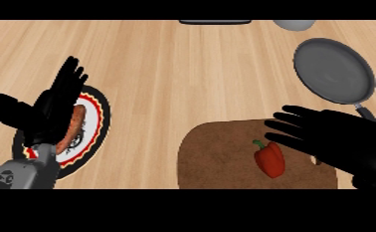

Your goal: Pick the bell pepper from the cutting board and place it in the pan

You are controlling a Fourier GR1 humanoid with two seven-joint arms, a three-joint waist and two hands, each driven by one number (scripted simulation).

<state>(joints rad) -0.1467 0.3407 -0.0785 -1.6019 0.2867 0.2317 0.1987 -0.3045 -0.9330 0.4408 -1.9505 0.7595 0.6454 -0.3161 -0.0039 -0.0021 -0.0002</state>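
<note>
Spanning the whole frame is one light wooden table [183, 76], and everything else sits on it. One brown rounded wooden cutting board [220, 161] fills the lower right, and one round grey metal pan [334, 71] lies at the upper right, its handle running down to the right. One round white plate with a red and black rim [99, 126] sits at the lower left, carrying one reddish sausage [75, 124]. Two black hands show. The right hand [330, 136] hangs over the board's right side, fingers straight and spread, pointing left, just beside the pepper without holding it. The left hand [62, 94] rests open, fingers up, over the plate, hiding part of it. One red bell pepper with a green stem [270, 159] lies on the board. One dark object [215, 22] and one grey round object [295, 24] are cut off by the table's top edge.
</note>
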